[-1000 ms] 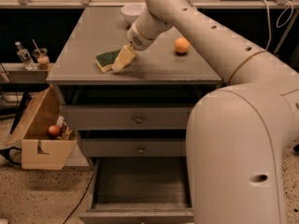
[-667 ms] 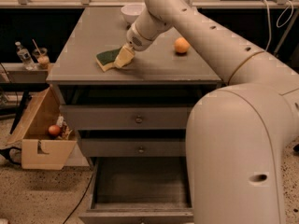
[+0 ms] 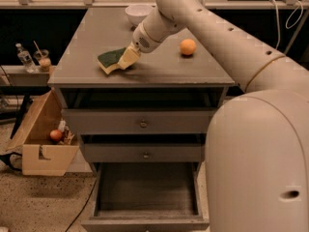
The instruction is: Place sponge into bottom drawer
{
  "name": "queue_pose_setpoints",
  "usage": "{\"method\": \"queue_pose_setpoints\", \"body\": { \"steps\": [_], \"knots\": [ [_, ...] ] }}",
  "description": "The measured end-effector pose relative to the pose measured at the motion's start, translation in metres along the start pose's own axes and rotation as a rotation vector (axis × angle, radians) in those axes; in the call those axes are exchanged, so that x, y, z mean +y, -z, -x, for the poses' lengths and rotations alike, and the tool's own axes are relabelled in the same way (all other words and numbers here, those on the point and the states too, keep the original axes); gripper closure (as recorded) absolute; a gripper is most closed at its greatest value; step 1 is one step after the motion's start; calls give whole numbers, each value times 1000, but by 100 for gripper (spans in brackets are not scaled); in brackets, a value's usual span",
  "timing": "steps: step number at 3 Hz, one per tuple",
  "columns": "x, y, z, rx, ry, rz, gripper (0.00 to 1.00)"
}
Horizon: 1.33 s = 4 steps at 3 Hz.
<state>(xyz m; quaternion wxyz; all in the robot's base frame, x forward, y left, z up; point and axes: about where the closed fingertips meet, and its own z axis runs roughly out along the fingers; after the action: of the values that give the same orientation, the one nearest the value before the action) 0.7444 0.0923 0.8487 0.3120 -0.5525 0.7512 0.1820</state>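
Observation:
The sponge (image 3: 112, 60), yellow foam with a dark green top, sits at the left part of the grey cabinet top (image 3: 159, 71). My gripper (image 3: 126, 58) reaches down from the white arm and its cream fingers touch the sponge's right end. The sponge's near edge looks slightly lifted off the top. The bottom drawer (image 3: 145, 190) is pulled open below, with a dark empty inside.
An orange fruit (image 3: 188, 47) lies right of the gripper and a white bowl (image 3: 138, 13) stands at the back. The two upper drawers are shut. A cardboard box (image 3: 41, 139) stands on the floor at left. My white arm body fills the right side.
The gripper's fingers have closed on the sponge, with hardly any shift; the sponge stays at the fingertips.

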Motion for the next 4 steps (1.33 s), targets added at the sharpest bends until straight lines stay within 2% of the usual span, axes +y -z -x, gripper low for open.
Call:
{"method": "queue_pose_setpoints", "body": {
  "steps": [1,2,3,4],
  "knots": [
    [16,30,3,-64,32,10,100],
    [16,30,3,-64,32,10,100],
    [25,32,-1,-54,37,14,100],
    [49,51,-13,-61,37,-3,100]
  ]
}}
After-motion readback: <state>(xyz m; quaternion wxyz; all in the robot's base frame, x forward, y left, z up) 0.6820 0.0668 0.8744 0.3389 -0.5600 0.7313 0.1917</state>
